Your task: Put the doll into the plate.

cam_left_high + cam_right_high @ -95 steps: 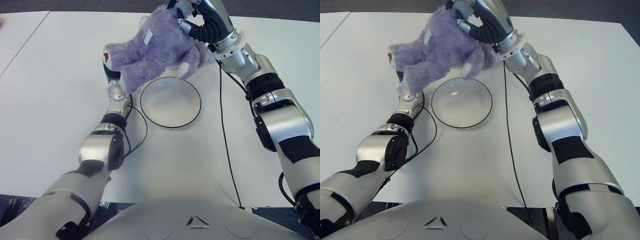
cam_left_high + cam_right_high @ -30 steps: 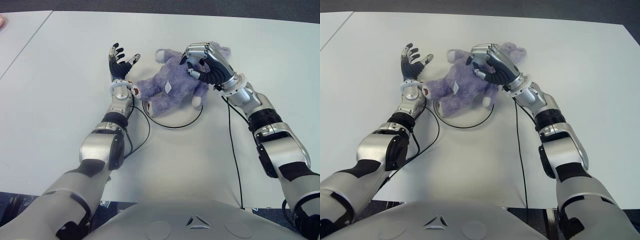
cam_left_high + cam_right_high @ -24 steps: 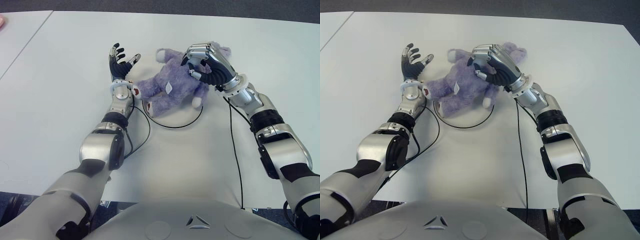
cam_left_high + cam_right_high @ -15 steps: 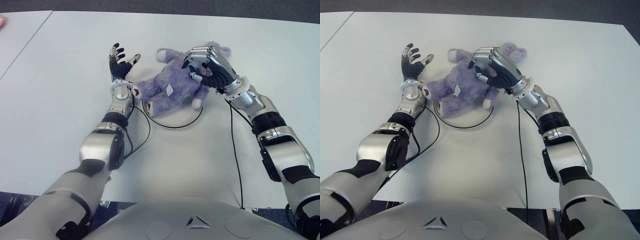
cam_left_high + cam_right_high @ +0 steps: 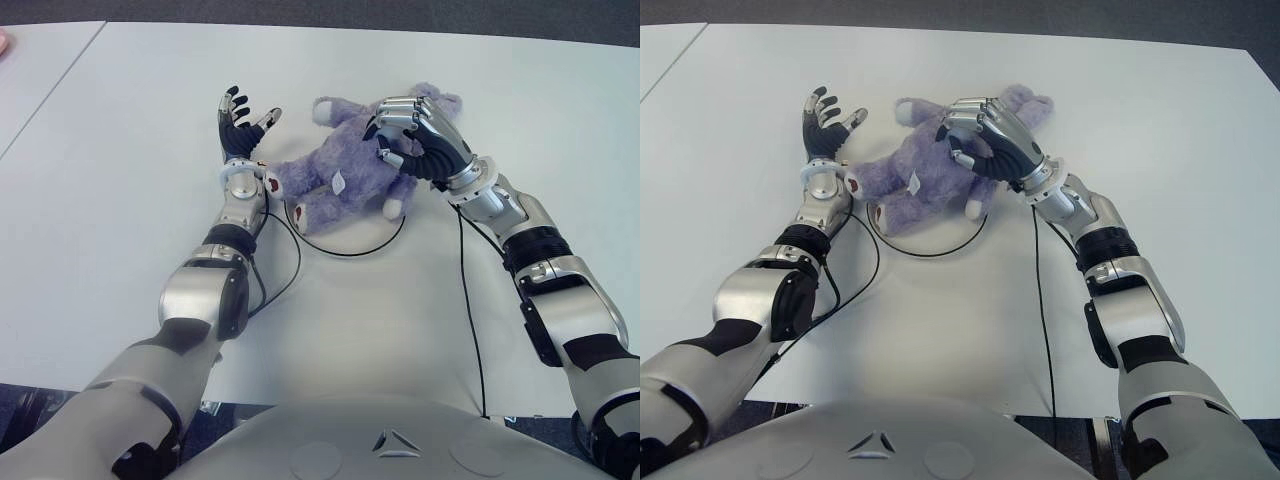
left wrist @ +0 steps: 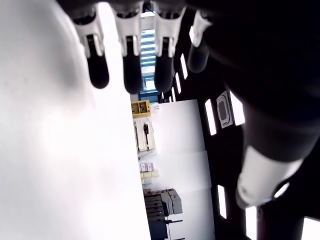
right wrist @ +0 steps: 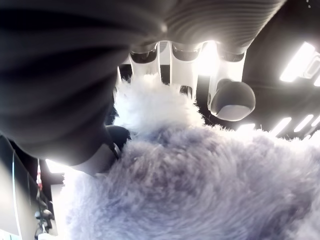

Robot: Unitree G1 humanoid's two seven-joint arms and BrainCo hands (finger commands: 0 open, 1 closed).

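Note:
The purple plush doll (image 5: pixel 340 175) lies on its side across the white plate (image 5: pixel 352 250), hiding most of it; only the plate's dark near rim shows. My right hand (image 5: pixel 415 140) hovers over the doll's head end, fingers loosely curved. In the right wrist view the fingers (image 7: pixel 182 65) stretch out above the fur (image 7: pixel 200 180), with light showing between them and the thumb tip against it. My left hand (image 5: pixel 238 125) stands palm-up just left of the doll, fingers (image 6: pixel 130 50) spread and holding nothing.
The white table (image 5: pixel 120 220) stretches wide to the left and right of the plate. A black cable (image 5: pixel 468 290) runs from my right wrist back along the table, and another loops beside my left forearm (image 5: pixel 290 270).
The doll came down from the air onto the plate. Over the last second my right hand has slid slightly right and nearer to me, its fingers loosening; the doll stayed put. The left hand is unmoved.

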